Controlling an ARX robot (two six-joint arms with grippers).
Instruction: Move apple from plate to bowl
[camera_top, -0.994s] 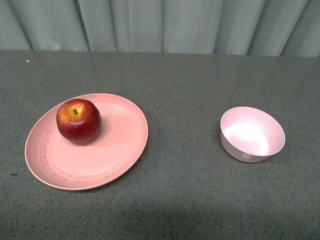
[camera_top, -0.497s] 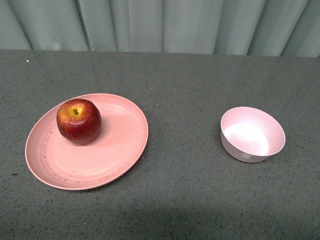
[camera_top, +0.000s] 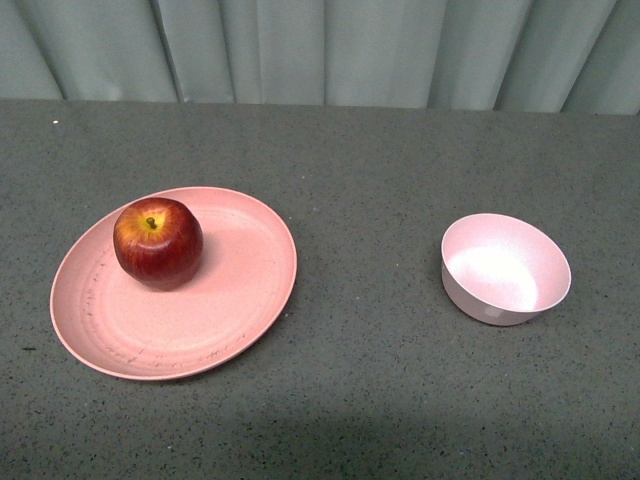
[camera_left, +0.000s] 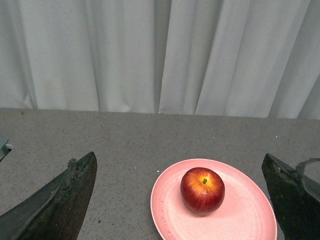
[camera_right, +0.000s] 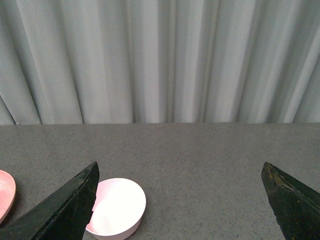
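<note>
So the left gripper (camera_left: 178, 156) is hanging wide open here, its two dark fingers (camera_left: 60, 200) poking into the shot with a big gap between them, both staying clear of the apple (camera_left: 202, 190). The apple is sitting on the pink plate (camera_left: 167, 212) out past that gap, stem pointing up with the yellow-orange patch glowing around it. The plate is getting cropped by the frame edge. Everything is resting on a grey speckled table (camera_left: 125, 137), and a pale pleated curtain (camera_left: 125, 50) is hanging behind it

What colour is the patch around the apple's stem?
Yellow-orange on the apple; clearest in the left wrist view.
</note>
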